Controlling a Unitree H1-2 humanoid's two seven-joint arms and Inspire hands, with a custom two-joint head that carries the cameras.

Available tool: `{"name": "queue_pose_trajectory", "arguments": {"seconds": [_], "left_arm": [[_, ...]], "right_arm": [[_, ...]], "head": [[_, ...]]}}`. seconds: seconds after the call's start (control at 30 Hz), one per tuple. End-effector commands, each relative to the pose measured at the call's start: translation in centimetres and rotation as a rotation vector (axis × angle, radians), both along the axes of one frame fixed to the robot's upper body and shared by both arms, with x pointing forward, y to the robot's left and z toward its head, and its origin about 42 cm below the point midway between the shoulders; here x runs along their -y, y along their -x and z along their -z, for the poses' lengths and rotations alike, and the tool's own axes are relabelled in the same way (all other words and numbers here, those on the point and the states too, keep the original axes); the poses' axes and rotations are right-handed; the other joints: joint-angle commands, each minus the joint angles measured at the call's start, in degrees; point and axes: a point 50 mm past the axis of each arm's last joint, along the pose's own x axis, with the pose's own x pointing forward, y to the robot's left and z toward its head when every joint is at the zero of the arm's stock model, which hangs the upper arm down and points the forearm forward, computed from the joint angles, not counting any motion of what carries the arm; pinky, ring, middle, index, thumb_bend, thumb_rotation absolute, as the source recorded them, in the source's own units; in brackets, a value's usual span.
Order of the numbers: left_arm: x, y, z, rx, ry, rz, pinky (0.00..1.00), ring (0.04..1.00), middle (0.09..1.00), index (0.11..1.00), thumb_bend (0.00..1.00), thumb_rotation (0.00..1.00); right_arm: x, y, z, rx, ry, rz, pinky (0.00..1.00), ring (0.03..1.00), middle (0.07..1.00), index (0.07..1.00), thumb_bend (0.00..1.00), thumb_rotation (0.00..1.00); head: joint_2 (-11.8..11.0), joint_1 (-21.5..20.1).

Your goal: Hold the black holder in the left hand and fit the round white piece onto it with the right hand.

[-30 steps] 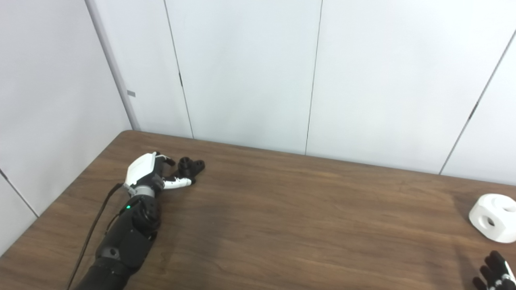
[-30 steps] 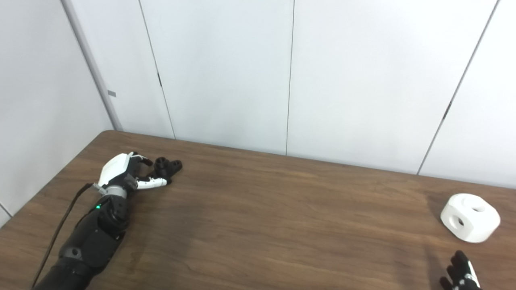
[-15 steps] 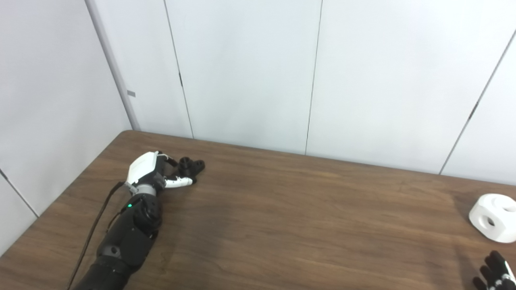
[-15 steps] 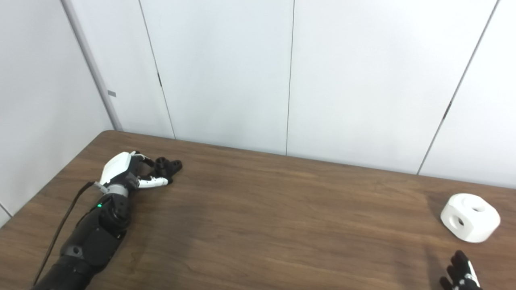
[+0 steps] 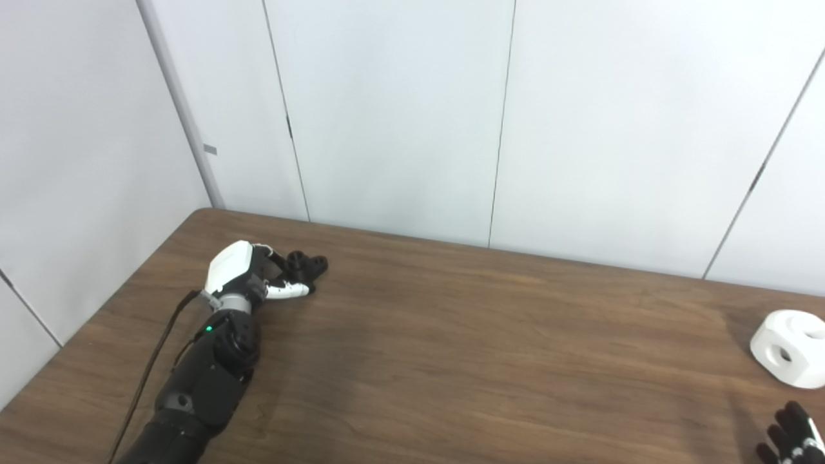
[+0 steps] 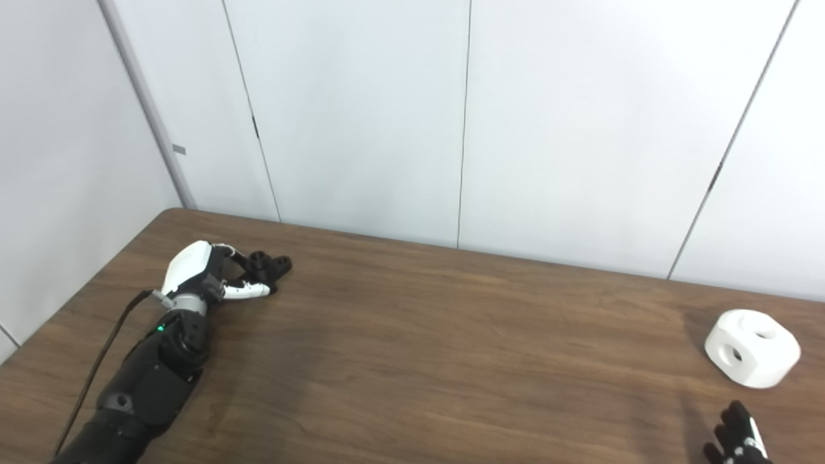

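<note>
The black holder (image 5: 308, 265) lies on the brown table (image 5: 451, 361) at the far left. My left hand (image 5: 242, 277) lies beside it on its left, fingers reaching around its far side and thumb stretched under it; the fingers are still apart and the holder rests on the table. The round white piece (image 5: 789, 348), with holes in its sides, sits at the far right of the table. Only the black fingertips of my right hand (image 5: 787, 435) show at the bottom right corner, below the white piece and apart from it.
White wall panels (image 5: 412, 116) stand right behind the table's far edge and along its left side. A black cable (image 5: 149, 367) runs along my left forearm.
My left hand has crept slightly forward toward the black holder, its fingers closing in on it. The holder, the white piece and the right hand have not moved.
</note>
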Motion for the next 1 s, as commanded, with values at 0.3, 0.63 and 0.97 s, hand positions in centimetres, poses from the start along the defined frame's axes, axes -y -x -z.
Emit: {"name": "queue_pose_trajectory", "arguments": {"seconds": [0.3,0.63,0.97], "left_arm": [[-0.4,-0.9,-1.6,0.052,-0.081,0.025,1.00,0.943,0.825,0.484,0.52,0.05],[-0.3,-0.8,-1.5,0.056,-0.097,0.046,1.00,0.948,0.827,0.484,0.52,0.05],[1.0,0.3,-1.2,0.071,-0.102,0.121,1.00,0.928,0.811,0.485,0.52,0.05]], "right_arm": [[-0.1,-0.1,-1.0,0.039,0.006,0.001,1.00,1.000,1.000,1.000,0.71,1.00],[-0.2,-0.1,-1.2,0.041,0.011,0.001,1.00,1.000,1.000,0.990,0.72,1.00],[-0.1,-0.6,-1.1,0.050,0.032,-0.036,1.00,1.000,1.000,1.000,0.73,1.00]], "head": [[0.1,0.0],[0.2,-0.5],[0.2,-1.7]]}}
